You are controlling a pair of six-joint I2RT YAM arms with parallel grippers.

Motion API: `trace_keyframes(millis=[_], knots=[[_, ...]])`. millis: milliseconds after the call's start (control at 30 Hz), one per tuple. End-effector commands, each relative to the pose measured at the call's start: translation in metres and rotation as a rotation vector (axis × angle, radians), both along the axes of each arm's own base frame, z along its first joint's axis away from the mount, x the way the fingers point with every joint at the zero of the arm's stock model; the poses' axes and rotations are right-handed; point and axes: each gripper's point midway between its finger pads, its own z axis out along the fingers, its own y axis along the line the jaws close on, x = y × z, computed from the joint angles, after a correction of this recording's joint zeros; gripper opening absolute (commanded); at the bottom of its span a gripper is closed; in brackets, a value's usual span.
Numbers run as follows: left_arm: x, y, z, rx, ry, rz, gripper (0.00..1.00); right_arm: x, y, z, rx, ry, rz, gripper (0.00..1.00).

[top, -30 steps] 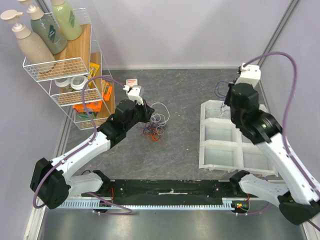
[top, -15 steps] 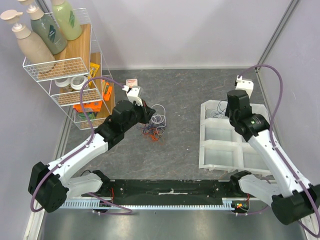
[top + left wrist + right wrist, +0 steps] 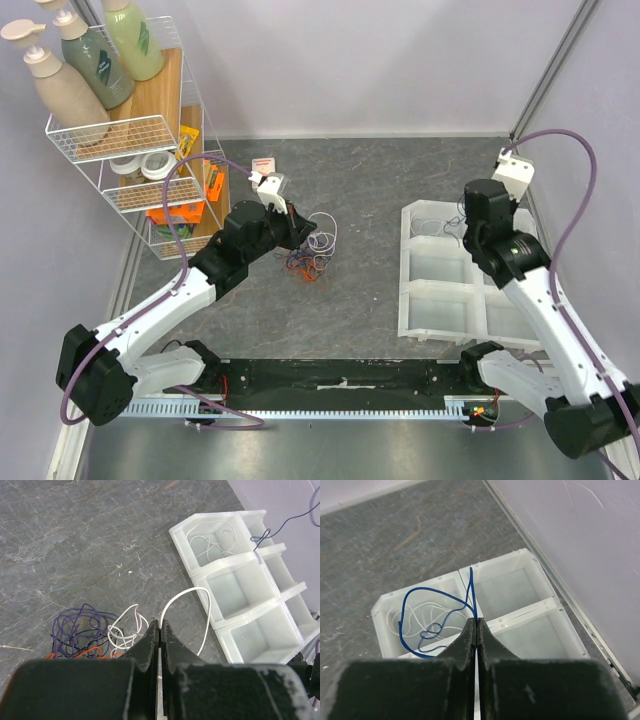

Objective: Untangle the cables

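A tangle of purple, orange-red and white cables [image 3: 308,262] lies on the grey table [image 3: 370,190]; in the left wrist view this tangle [image 3: 80,630] is at the lower left. My left gripper [image 3: 300,228] [image 3: 159,625] is shut on a white cable [image 3: 200,592] that arcs out to the right of the pile. My right gripper [image 3: 467,225] [image 3: 476,621] is shut on a dark blue cable [image 3: 428,588] [image 3: 280,527], whose loop hangs over the far-left compartment of the white tray [image 3: 440,300] [image 3: 500,560]. Thin white cable [image 3: 415,615] [image 3: 215,535] lies in that compartment.
A wire rack [image 3: 130,130] with pump bottles, tape rolls and orange items stands at the far left, next to the left arm. A small white and red card [image 3: 263,165] lies behind the pile. Walls close in behind and to the right of the tray.
My right arm has swung nearer and to the right, carrying the blue cable from beyond the tray's far edge to over its far compartments. The left arm has barely moved.
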Motion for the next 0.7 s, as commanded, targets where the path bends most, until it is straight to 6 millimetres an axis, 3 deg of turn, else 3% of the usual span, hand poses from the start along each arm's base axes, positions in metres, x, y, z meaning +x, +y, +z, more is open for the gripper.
trace_keyframes(millis=[0,167,333,467,567,667], knots=[[-0.003,-0.004,0.022,-0.072,-0.037,-0.018,0.02,0.012,-0.014,0.015,-0.005,-0.057,-0.107,0.00],[-0.004,-0.005,0.023,-0.079,-0.033,-0.021,0.02,0.033,0.006,0.036,0.117,-0.154,0.028,0.00],[-0.006,-0.004,0.026,-0.086,-0.041,-0.023,0.02,0.014,-0.040,0.032,-0.024,-0.068,-0.215,0.00],[-0.007,-0.005,0.027,-0.093,-0.039,-0.029,0.02,0.005,-0.059,0.032,-0.052,-0.069,-0.292,0.00],[-0.007,-0.006,0.027,-0.095,-0.037,-0.033,0.02,0.006,-0.067,0.020,-0.066,-0.059,-0.327,0.00],[-0.007,-0.005,0.028,-0.096,-0.040,-0.030,0.02,0.014,-0.078,-0.005,-0.092,-0.014,-0.356,0.00]])
